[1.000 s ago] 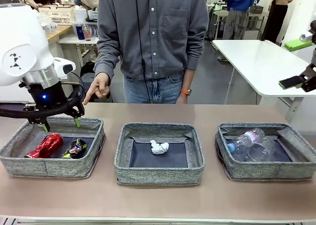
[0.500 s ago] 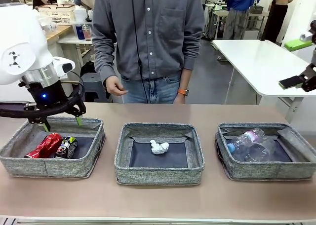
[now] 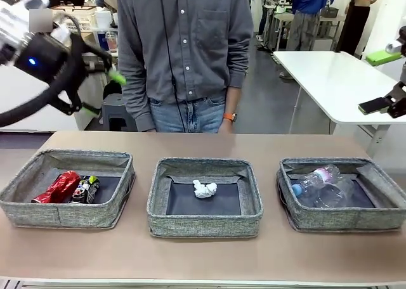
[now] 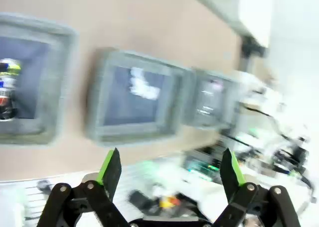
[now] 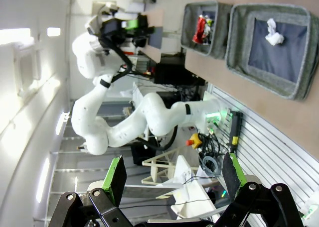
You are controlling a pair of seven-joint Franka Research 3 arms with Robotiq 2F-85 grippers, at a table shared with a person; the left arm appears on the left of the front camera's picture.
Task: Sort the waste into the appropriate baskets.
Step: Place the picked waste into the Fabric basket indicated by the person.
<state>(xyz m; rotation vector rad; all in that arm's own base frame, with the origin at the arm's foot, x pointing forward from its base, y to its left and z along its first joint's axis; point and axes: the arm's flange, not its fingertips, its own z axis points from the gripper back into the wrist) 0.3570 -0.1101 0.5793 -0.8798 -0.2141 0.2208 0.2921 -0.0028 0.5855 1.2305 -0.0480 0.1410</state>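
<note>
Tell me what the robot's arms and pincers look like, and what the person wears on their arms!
The robot's arms are smooth, rounded white tubes. The left pincer is black with bright green pads, a small blue light glows on its wrist, and a black cable loops beside it. The right pincer has the same black fingers and green pads. The person wears long grey shirt sleeves and an orange wristband.

Front cam level; wrist cams high, far.
</note>
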